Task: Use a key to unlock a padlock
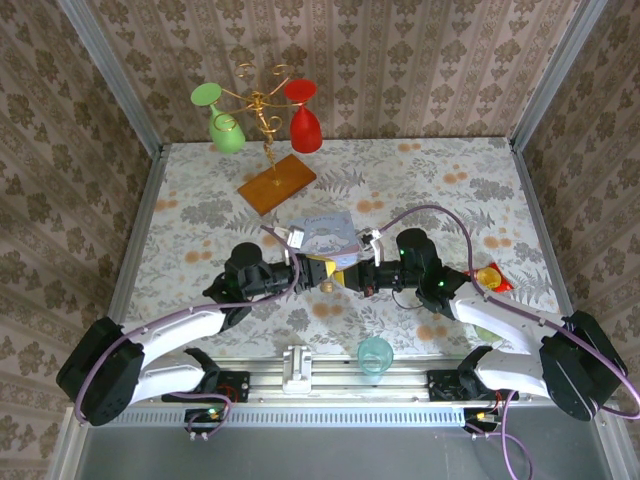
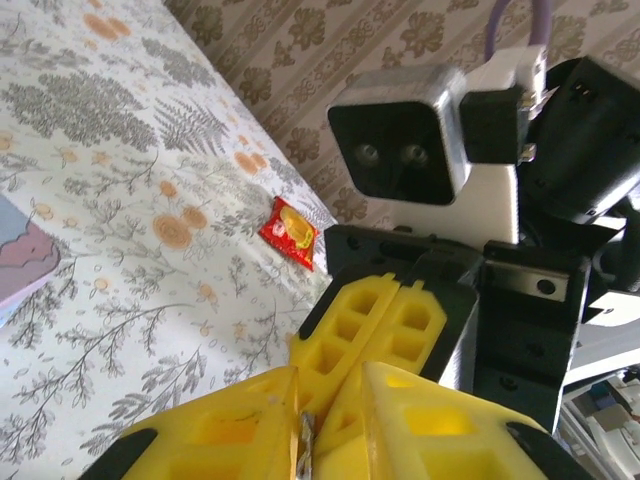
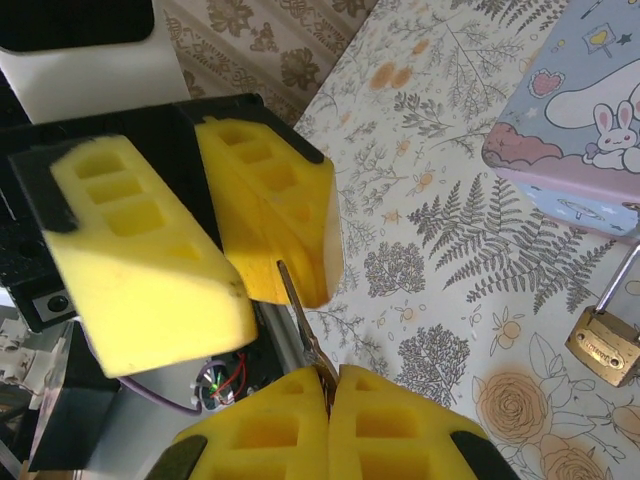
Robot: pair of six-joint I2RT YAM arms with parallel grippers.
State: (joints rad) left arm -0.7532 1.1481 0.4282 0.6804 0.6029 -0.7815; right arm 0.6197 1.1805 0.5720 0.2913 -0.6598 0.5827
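Observation:
The key (image 3: 305, 325), thin and dark brass, sticks up out of my right gripper (image 3: 330, 385), which is shut on its lower end. Its free tip rests against the inner face of one of the left fingers (image 3: 270, 200), with a gap to the other. From the left wrist, the key (image 2: 304, 445) lies along one finger of my left gripper (image 2: 330, 375), which is narrowly open; the right gripper's fingers (image 2: 370, 330) are pressed together just beyond. The padlock (image 3: 603, 345), a small brass block with a silvery shackle, lies on the table beside the pastel tin box (image 3: 570, 120), apart from both grippers.
From above, the two grippers (image 1: 328, 278) meet tip to tip just in front of the tin box (image 1: 325, 235). A gold wire stand (image 1: 262, 110) with a green and a red glass is at the back. A teal glass (image 1: 376, 353) sits near the front edge, a red packet (image 1: 492, 277) at the right.

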